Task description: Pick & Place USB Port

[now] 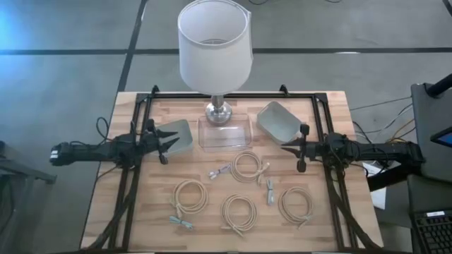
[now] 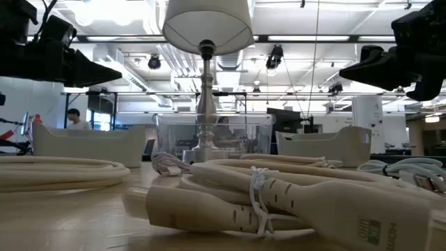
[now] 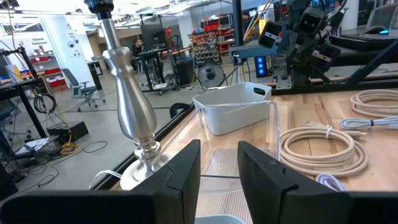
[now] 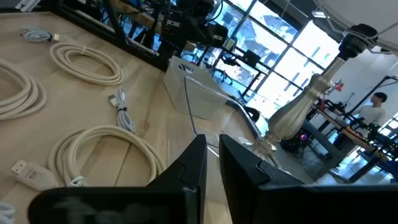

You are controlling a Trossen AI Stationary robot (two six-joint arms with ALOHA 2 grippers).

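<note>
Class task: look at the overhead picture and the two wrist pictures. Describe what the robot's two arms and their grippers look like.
Both arms are black and slim, built of jointed segments with dark cables alongside. The left gripper and right gripper each end in two tapering fingers. Up close the fingers are matte dark, flat-faced and blocky, without visible markings.

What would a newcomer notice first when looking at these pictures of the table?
The tall lamp with its white shade stands at the middle of the table's far edge, with a clear tray right in front of its base. Four coiled cream cables lie spread over the near half of the wooden table. The left gripper and the right gripper hang at each side, near two pale bins.
</note>
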